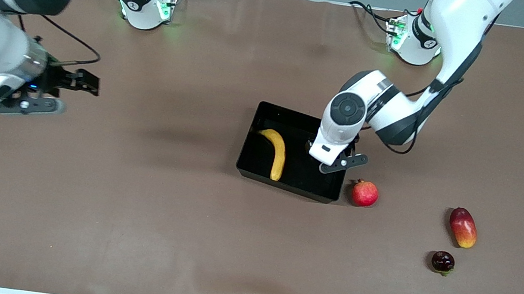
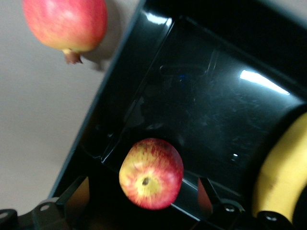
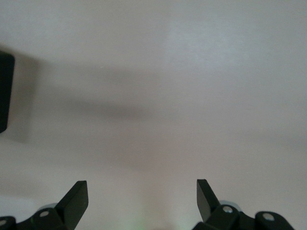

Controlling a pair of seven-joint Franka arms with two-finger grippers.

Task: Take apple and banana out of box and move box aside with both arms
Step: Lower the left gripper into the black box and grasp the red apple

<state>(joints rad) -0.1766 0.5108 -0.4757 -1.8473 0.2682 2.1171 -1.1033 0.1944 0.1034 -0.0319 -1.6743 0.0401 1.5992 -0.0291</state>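
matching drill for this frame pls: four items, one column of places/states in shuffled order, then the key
Items:
1. banana
2. apple
3. pomegranate
4. right gripper

Places/states:
A. on the table beside the box, just outside its wall
B. open over bare table, toward the right arm's end
C. lying in the box, the long yellow one
D. in the box, below the open fingers of the left gripper

Pairs: 1-C, 2-D, 3-A, 4-B

banana (image 1: 276, 152) and apple (image 2: 151, 173) in box (image 1: 252, 133), pomegranate (image 1: 364, 193) just beside box
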